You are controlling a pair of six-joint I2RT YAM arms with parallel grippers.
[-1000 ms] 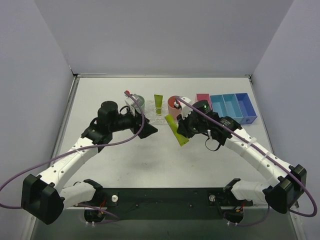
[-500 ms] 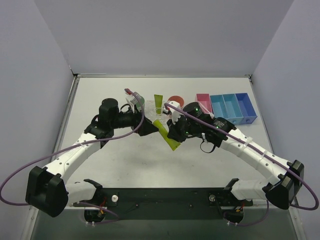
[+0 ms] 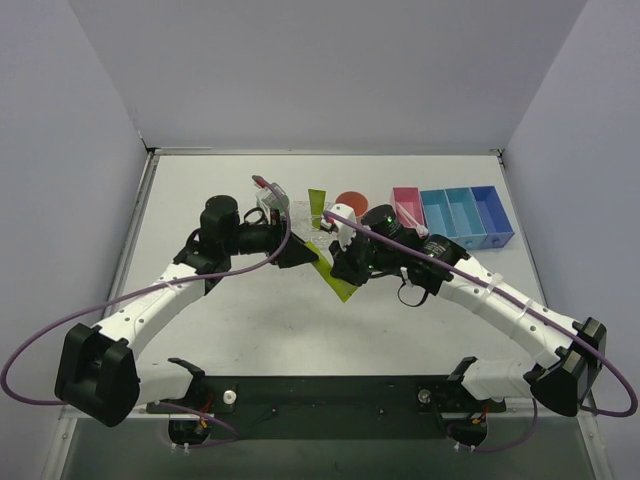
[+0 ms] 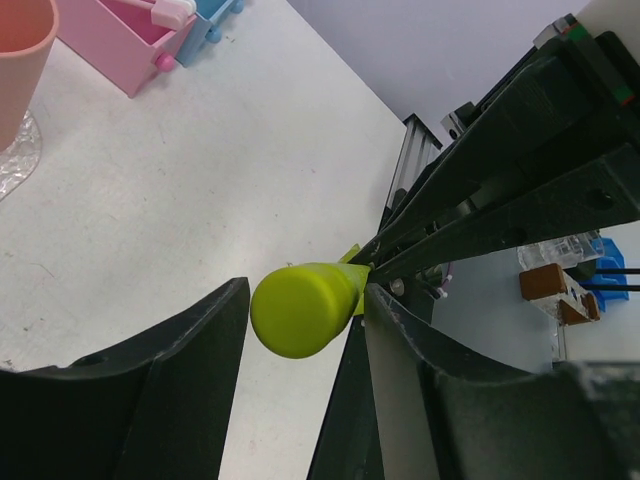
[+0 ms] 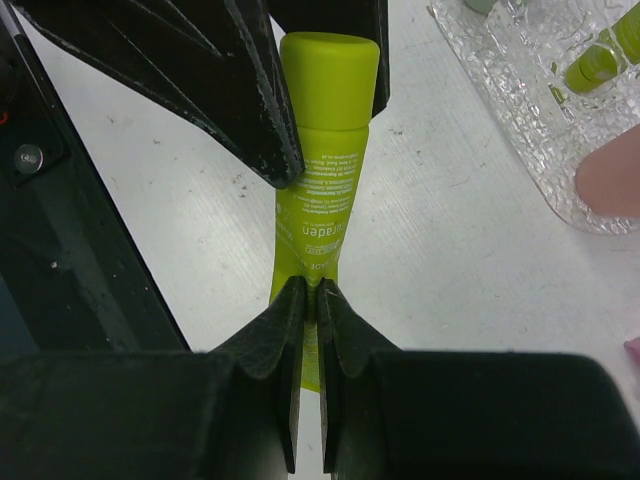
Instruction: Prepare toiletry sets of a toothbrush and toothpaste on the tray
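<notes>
The lime-green toothpaste tube (image 5: 322, 190) carries fine print down its body. In the right wrist view I can read only the letters "uraden"; the smaller lines are too fine to make out.

The right end effector (image 5: 310, 295) is pinched tight on the tube's flat crimped tail, with nothing but the tube between its fingers. The left end effector (image 4: 307, 292) has its fingers apart, one on each side of the tube's round cap and close alongside it.

From overhead this meeting sits mid-frame, just below the clear tray (image 3: 298, 213). A second green tube (image 3: 317, 205) lies in the tray, and a salmon cup (image 3: 351, 200) stands on its right end. A pink bin (image 3: 407, 203) and blue bins (image 3: 465, 213) sit further right.

A second ago the right arm held the tube lower and further right, well apart from the left end effector. Since then the two have drawn together over the table (image 3: 240, 330). The cup was then half hidden behind the right arm and now shows its rim, its lower part still hidden.
</notes>
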